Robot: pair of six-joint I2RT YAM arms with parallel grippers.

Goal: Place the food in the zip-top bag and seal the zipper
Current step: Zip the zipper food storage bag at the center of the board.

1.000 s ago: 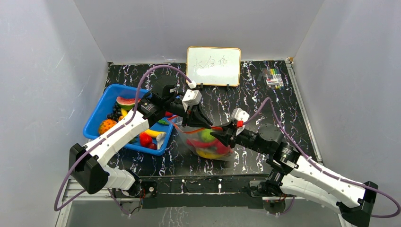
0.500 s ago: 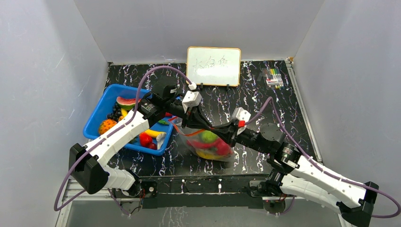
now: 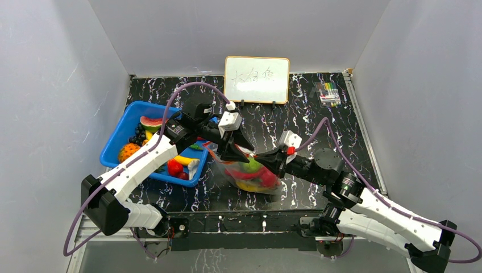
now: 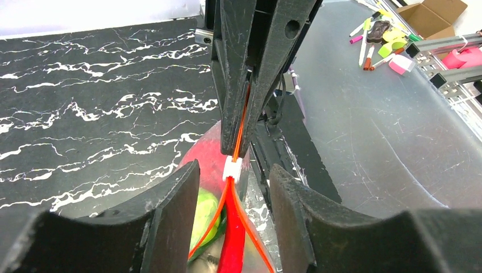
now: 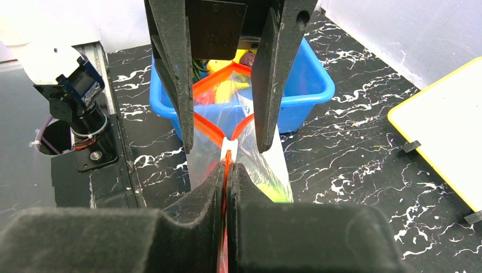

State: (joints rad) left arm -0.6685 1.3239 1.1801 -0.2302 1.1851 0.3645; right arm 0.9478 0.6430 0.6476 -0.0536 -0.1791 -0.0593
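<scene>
The clear zip-top bag (image 3: 253,177) hangs from my right gripper over the black table with food (image 3: 250,166) inside it: a green fruit (image 4: 203,213), a red chilli (image 4: 233,250) and yellow pieces. My right gripper (image 5: 227,168) is shut on the orange zipper (image 5: 207,128) just behind its white slider (image 5: 228,147). My left gripper (image 4: 233,170) is open, with a finger on each side of the slider (image 4: 232,166) and touching neither. Beyond the slider the bag's mouth gapes open. In the top view both grippers (image 3: 239,153) (image 3: 265,160) meet above the bag.
A blue basket (image 3: 116,142) with more toy food (image 3: 149,122) stands left of the bag, close behind the left arm. A whiteboard (image 3: 257,79) leans at the back wall, and a pack of markers (image 3: 328,92) lies at the back right.
My left gripper has opened and let go of the zipper. My right gripper has shut on the zipper.
</scene>
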